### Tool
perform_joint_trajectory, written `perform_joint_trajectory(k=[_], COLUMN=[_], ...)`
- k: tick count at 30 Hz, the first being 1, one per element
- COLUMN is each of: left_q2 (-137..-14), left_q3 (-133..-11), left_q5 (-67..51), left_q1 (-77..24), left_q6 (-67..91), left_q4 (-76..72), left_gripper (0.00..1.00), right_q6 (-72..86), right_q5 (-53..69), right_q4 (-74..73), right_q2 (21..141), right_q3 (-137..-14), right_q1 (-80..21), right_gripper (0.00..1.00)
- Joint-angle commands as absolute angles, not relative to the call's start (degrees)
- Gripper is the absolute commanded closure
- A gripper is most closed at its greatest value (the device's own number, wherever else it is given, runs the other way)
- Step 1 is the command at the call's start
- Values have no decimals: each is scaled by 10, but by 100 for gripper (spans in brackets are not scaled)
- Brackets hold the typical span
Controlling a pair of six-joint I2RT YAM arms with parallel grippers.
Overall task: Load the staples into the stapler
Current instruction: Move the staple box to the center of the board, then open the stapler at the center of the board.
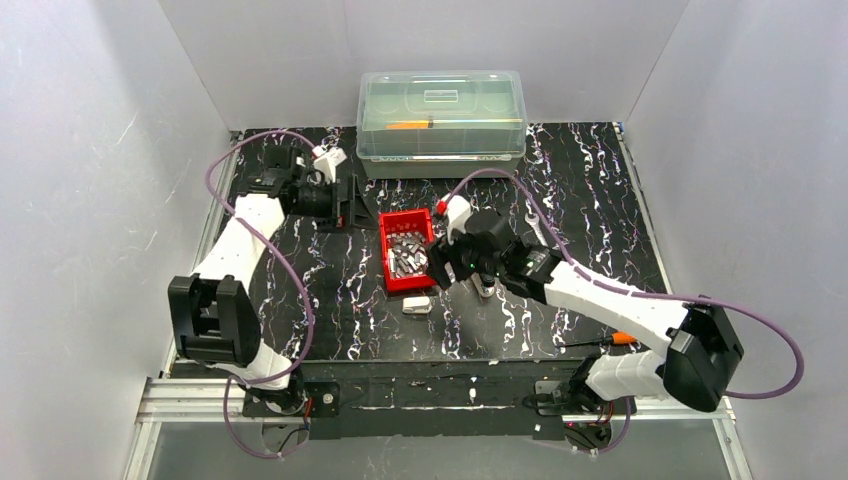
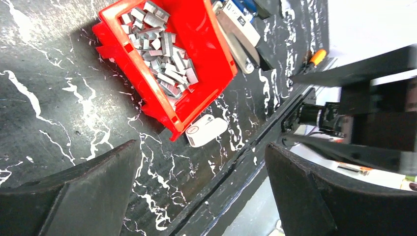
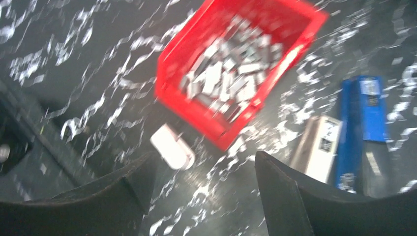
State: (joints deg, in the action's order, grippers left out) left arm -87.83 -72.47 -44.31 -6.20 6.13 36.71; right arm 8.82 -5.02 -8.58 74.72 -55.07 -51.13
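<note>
I hold both released and empty, right gripper (image 3: 204,162) at the red bin's (image 1: 384,250) 3 o'clock to reach the staples (image 1: 408,257), left gripper (image 2: 200,147) clear at 10 o'clock.

Top camera looks down; both wrist cameras (closer) share staples (image 2: 162,56).

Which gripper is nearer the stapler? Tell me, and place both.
Right. The right gripper hovers beside the stapler, right of the red bin; the left gripper is across the bin, off its far left corner.
</note>
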Motion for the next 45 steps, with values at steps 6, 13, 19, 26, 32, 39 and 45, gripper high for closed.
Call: perform_joint_trajectory(k=[6, 13, 19, 26, 32, 39, 45], left_q2=[-790, -752, -752, -743, -722, -695, -689], left_q3=[-754, -765, -768, -762, -745, -745, -744], left_q5=[-500, -521, -570, -619, -654, -664, -694], left_q1=[21, 32, 32, 32, 32, 32, 32], left_q6=[44, 3, -37, -133, -189, -267, -284], left_q4=[410, 445, 469, 515, 530, 566, 567], left_gripper=[2, 2, 2, 2, 2, 2, 2], right_q6=[13, 2, -22, -24, -45, -38, -26], right_q5=[74, 67, 33, 3, -21, -4, 13], right_q4=[-68, -29, -10, -12, 12, 10, 27], right_q2=[807, 867, 899, 857, 876, 901, 904], right_q3=[-504, -502, -500, -493, -497, -503, -491], right_q1=[-564, -591, -603, -607, -607, -607, -607], right_gripper=[22, 25, 28, 30, 31, 37, 38])
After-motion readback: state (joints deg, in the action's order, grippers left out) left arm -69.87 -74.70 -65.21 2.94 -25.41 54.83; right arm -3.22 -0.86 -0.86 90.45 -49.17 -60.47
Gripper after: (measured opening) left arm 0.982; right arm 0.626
